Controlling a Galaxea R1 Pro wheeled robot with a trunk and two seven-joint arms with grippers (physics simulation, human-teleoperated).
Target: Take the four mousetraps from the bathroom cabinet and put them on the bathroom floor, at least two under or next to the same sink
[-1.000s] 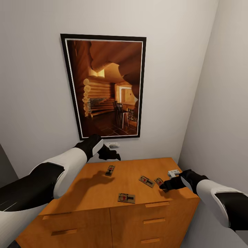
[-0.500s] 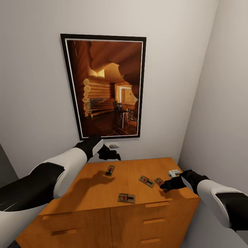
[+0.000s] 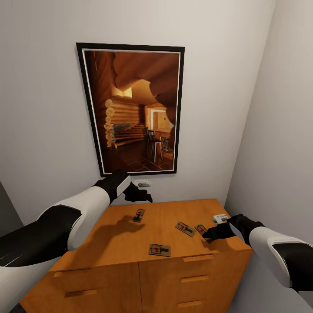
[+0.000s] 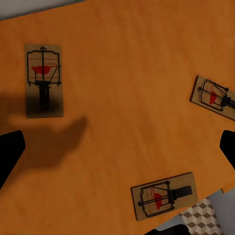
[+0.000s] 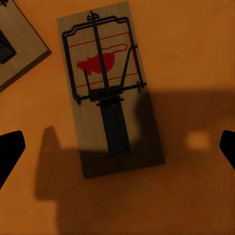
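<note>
Main risk, judging from the layout: a grab at the wrong spot on the rightmost mousetrap (image 3: 201, 229), lying flat on the cabinet (image 3: 130, 243) close to its right front corner; could skid off that edge if nudged rather than pinched, since a thin flat board gives the fingers little to bite on; could also bump the neighbouring mousetrap (image 3: 185, 228), just beside it toward the cabinet's middle, whose corner shows in the right wrist view (image 5: 14, 44). Also possible: closing on the wire spring rather than the board's long sides, so a tilted or slipping hold.

Right gripper (image 3: 211, 236) hovering low over the cabinet's right front part, just above that rightmost mousetrap (image 5: 110, 93); fingertips (image 5: 10, 152) spread wide at either side of the wrist view, well clear of the board, gripping nothing and touching nothing.

Left gripper (image 3: 140, 196) raised above the cabinet's back edge, near the wall; likewise spread apart with nothing between the fingers (image 4: 11, 154); below it on the cabinet top, the back mousetrap (image 3: 139, 214), the front mousetrap (image 3: 159, 250) near the cabinet's front edge, and a third (image 4: 214, 97) toward the right.

All four traps on the cabinet top, none yet on the bathroom floor (image 4: 198, 221), glimpsed past the cabinet's front edge.
</note>
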